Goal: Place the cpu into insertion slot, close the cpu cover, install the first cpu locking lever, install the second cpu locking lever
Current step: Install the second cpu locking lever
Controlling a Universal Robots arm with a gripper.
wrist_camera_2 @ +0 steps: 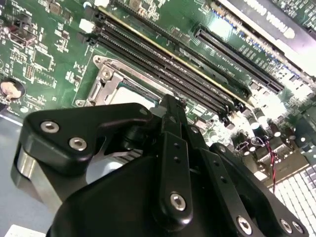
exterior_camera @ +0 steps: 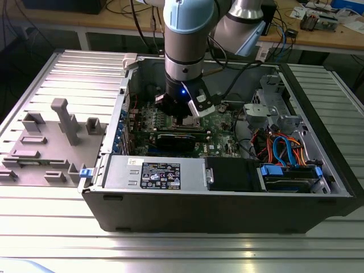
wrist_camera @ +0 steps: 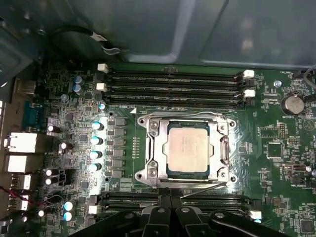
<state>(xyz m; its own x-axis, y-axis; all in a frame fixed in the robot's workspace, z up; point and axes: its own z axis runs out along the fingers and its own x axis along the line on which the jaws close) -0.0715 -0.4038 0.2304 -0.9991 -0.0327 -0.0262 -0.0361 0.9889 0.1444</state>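
Note:
In the first wrist view the cpu (wrist_camera: 186, 149) lies flat in the insertion slot (wrist_camera: 223, 174) on the green board. The silvery cpu cover (wrist_camera: 154, 148) lies down around it, and the chip's pale face shows through its window. A thin wire lever (wrist_camera: 203, 185) runs slanted along the socket edge nearest my gripper (wrist_camera: 170, 206), whose black fingers are together just past that edge, holding nothing. In the second wrist view the fingertips (wrist_camera_2: 170, 104) hang right beside the socket frame (wrist_camera_2: 104, 81). In the exterior view the gripper (exterior_camera: 183, 118) reaches down into the open computer case.
Memory slots (wrist_camera: 173, 84) run along the socket's far side, with another pair by the fingers. A long black graphics card (exterior_camera: 182, 138), a labelled power supply (exterior_camera: 159, 173) and a drive bay with blue cables (exterior_camera: 284, 154) crowd the case. A grey fixture (exterior_camera: 62, 128) stands at the exterior view's left.

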